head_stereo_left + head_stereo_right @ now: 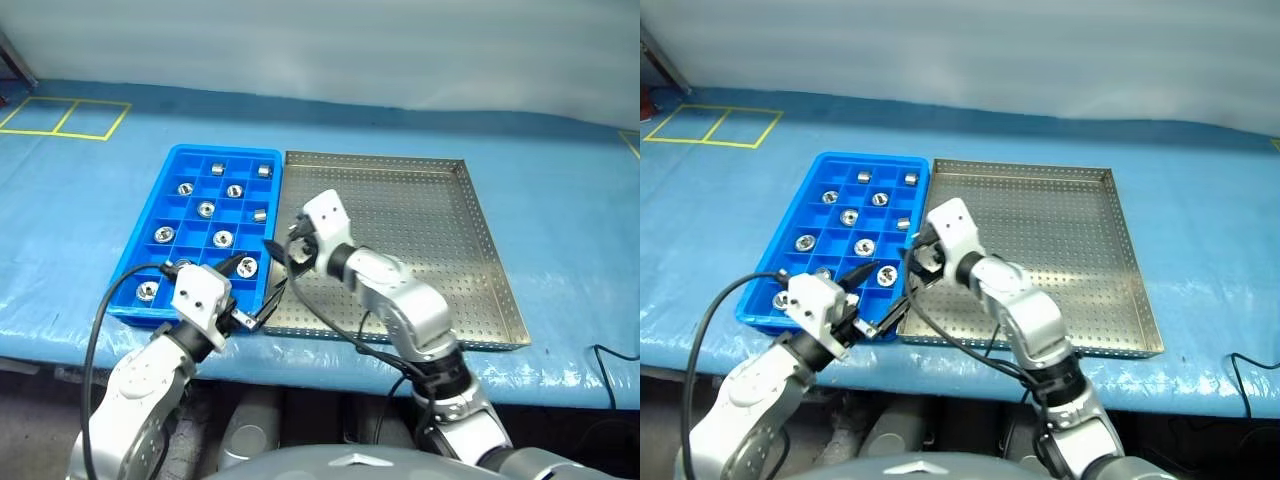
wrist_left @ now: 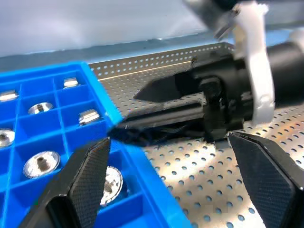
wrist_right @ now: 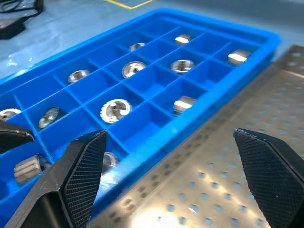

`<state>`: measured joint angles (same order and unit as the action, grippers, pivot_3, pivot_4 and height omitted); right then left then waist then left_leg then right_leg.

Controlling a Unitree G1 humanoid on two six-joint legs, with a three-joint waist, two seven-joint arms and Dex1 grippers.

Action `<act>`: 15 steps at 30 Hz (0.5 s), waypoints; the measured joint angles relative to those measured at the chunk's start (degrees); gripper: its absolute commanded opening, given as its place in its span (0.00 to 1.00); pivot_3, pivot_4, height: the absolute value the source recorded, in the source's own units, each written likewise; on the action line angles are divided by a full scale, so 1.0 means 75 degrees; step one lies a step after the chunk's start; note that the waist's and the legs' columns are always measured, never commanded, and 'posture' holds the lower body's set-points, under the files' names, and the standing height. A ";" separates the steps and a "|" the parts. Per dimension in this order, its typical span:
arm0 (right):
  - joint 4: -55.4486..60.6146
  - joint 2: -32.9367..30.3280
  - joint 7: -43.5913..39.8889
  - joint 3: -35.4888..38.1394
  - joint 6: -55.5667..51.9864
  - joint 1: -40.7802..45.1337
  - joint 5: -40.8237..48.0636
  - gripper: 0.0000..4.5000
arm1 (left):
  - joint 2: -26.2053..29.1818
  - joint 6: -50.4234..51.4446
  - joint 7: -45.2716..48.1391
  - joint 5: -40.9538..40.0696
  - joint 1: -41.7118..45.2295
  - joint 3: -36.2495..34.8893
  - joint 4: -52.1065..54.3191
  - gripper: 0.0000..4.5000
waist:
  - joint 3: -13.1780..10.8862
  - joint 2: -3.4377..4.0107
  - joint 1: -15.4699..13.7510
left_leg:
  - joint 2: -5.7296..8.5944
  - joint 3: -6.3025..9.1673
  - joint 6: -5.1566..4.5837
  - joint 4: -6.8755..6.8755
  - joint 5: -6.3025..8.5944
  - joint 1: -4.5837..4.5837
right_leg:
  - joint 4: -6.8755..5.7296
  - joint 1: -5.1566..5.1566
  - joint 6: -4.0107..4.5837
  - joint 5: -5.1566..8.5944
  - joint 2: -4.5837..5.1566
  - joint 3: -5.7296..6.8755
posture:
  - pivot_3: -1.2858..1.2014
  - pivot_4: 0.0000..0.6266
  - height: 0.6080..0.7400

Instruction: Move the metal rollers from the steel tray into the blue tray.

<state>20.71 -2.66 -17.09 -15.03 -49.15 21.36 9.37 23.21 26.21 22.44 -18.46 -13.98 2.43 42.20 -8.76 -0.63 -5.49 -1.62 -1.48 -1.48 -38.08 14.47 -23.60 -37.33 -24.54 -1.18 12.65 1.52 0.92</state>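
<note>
The metal rollers (image 1: 206, 209) all sat in the blue tray (image 1: 150, 245), one per compartment, approx. ten visible, some on end w/ the bore up, a few on their sides. The steel tray (image 1: 470, 250) lay touching the blue tray's right wall; no rollers showed on the visible part of its perforated floor, tho the right arm hid a patch near the front left corner.

Handling, as a judgement: rollers were likely dense for their size, stiff, not fragile, but polished and slippery, and prone to roll when lying sideways. Best hold prob. across the curved wall w/ both pads square, not on the end-face edges.

The right gripper (image 1: 290, 250) hung over the seam btw. the two trays, fingers spread wide, nothing between them. The left gripper (image 1: 252, 290) hovered at the blue tray's front right corner, also wide open and empty.

View differences: the head views gave the full layout and both arms. The right wrist view gave close detail of the compartments and roller orientation. The left wrist view showed the right gripper side-on above the steel tray floor.
</note>
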 measured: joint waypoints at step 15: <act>0.1762 -0.1486 0.0153 0.1129 -0.0483 -0.1850 0.0133 1.00 | -0.0402 0.0142 -0.0787 0.0974 0.2511 0.0102 -0.2415 0.97 | 0.0000 -0.0007 0.0812 | -0.0002 -0.0022 -0.0005 0.0003 0.0002 0.0007 | 0.0010 0.0001 -0.0066 -0.0046 -0.0011 -0.0034 | 0.52 0.24 1.00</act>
<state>33.92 -13.80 -15.94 -6.56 -52.77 7.49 10.36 20.19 27.28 16.54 -11.15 4.85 3.19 24.09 -8.76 -0.68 0.60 -1.64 -1.64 -1.51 -38.06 14.48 -23.55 -37.25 -24.53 -1.67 12.30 1.43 0.67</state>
